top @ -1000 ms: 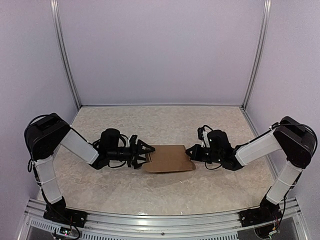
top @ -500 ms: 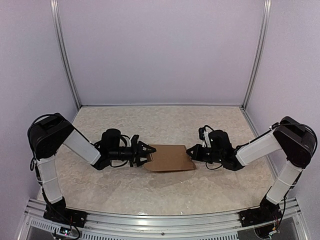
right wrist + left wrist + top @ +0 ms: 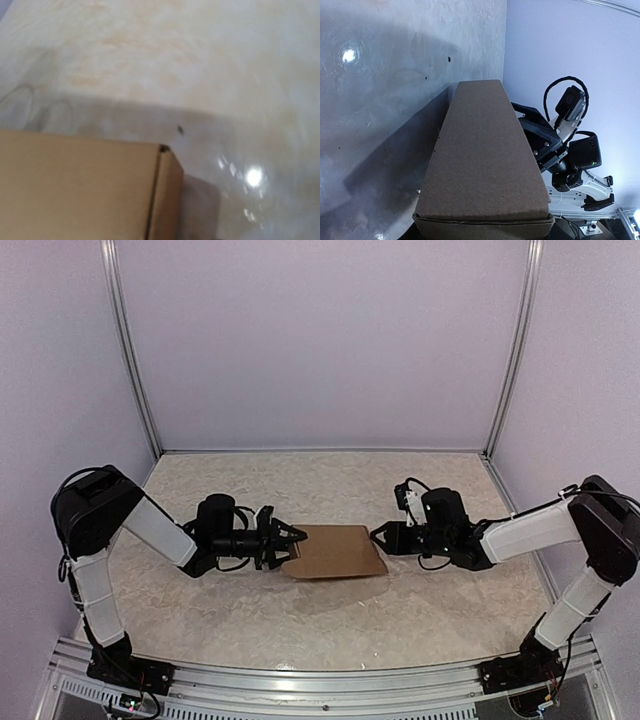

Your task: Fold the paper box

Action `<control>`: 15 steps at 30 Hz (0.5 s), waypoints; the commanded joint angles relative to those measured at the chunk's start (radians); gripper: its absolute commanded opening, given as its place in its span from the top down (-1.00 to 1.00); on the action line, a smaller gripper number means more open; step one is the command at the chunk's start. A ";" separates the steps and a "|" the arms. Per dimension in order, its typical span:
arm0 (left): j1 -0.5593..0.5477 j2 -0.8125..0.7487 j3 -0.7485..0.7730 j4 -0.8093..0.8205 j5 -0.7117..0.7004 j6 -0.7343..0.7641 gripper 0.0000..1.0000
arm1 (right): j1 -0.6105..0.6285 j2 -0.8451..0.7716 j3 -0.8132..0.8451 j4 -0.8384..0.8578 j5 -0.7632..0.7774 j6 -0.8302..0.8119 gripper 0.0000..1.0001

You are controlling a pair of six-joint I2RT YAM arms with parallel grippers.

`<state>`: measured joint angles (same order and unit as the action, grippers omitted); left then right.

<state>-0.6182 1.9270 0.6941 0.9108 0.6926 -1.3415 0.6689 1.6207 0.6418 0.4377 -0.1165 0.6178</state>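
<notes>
Robotics lab test cell, by the look: plain pale walls (image 3: 320, 340) box the bench in at 9, 12 and 3 o'clock, w/ bare alu. profile posts (image 3: 128, 350) at the back corners and an alu. rail (image 3: 320, 677) along the 6 o'clock edge. The marble-look tabletop (image 3: 320, 615) carries rig hw: left arm (image 3: 158, 528) bolted at 7 o'clock, right arm (image 3: 522, 533) at 5 (black-and-white shells, loose cabling showing).

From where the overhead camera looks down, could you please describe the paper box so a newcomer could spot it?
Just above the pale marbled table, look midway between the left gripper and the right gripper. The paper box is held there by the left gripper: a low, plain brown cardboard rectangle, the only brown thing in view.
</notes>
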 commanded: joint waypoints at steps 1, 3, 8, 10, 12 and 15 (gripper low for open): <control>0.022 -0.067 -0.020 0.027 0.044 0.027 0.52 | -0.019 -0.099 0.052 -0.107 -0.042 -0.191 0.07; 0.028 -0.083 -0.029 0.043 0.062 0.027 0.54 | -0.021 -0.134 0.081 -0.169 -0.047 -0.268 0.03; 0.052 -0.104 -0.075 0.175 0.121 -0.041 0.70 | -0.020 -0.231 0.126 -0.280 -0.042 -0.466 -0.16; 0.065 -0.112 -0.100 0.253 0.140 -0.086 0.74 | -0.020 -0.270 0.139 -0.307 -0.069 -0.557 -0.24; 0.072 -0.119 -0.125 0.316 0.155 -0.128 0.77 | -0.020 -0.301 0.161 -0.347 -0.103 -0.652 -0.36; 0.077 -0.128 -0.148 0.472 0.190 -0.226 0.79 | -0.020 -0.344 0.181 -0.404 -0.194 -0.795 -0.49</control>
<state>-0.5526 1.8374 0.5766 1.1358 0.8124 -1.4391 0.6559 1.3304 0.7868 0.1524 -0.2005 0.0650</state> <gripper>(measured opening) 0.504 0.716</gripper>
